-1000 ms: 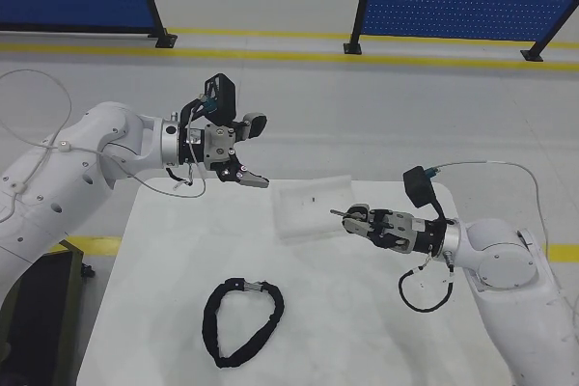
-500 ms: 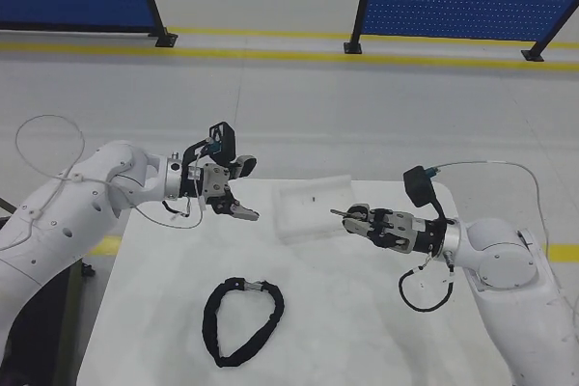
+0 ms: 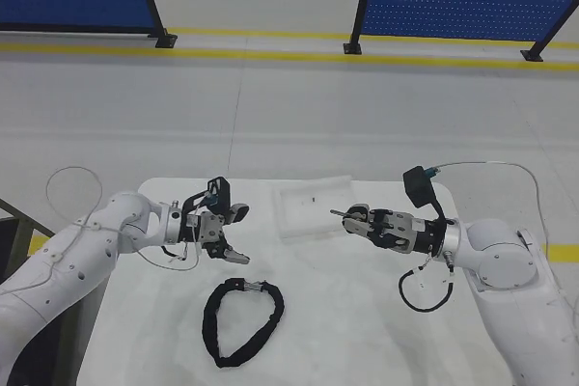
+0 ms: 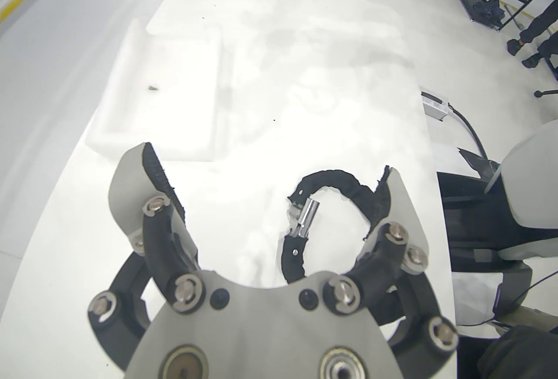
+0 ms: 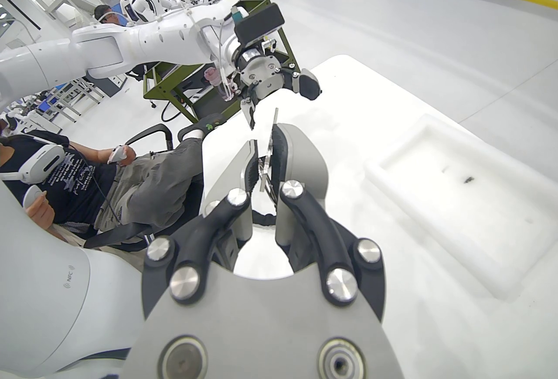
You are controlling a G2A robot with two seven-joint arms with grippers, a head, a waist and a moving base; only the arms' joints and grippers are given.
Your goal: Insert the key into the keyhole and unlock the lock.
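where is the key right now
In the top view the key is pinched in the right gripper at the right end of the white tray, apart from the chain lock lying nearer the table's front.

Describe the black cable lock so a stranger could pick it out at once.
On the white table, look nearer the robot than the white foam tray. There lies a black fabric-sleeved cable loop, its ends joined by a short silver metal cylinder; the tray is pale and rectangular, this is dark and ring-shaped.

left gripper (image 4: 266,160) spread wide, right gripper (image 5: 263,141) clamped tight
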